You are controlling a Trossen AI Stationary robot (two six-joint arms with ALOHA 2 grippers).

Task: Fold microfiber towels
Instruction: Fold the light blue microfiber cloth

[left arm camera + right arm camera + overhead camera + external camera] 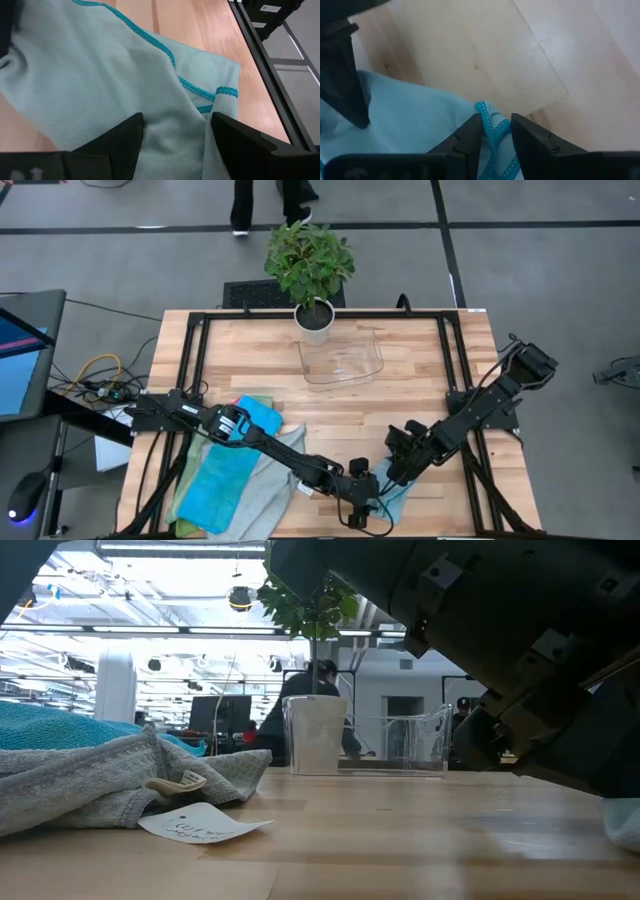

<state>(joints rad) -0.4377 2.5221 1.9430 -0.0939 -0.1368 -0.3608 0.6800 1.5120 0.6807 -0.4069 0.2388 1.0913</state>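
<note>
From above, both arms reach to the near edge of the wooden counter (400,395), the left tool (362,505) and right tool (398,463) meeting over a pale blue microfiber towel with teal stitched edging (392,498); a bright blue towel (228,470) lies on a grey towel (262,492) at the left. At counter height, a white paper tag (203,826) lies beside the grey cloth. Left wrist view — fingers (120,137) spread, straddling a raised fold. Right wrist view — fingers (470,137) closing around the teal-edged corner.
</note>
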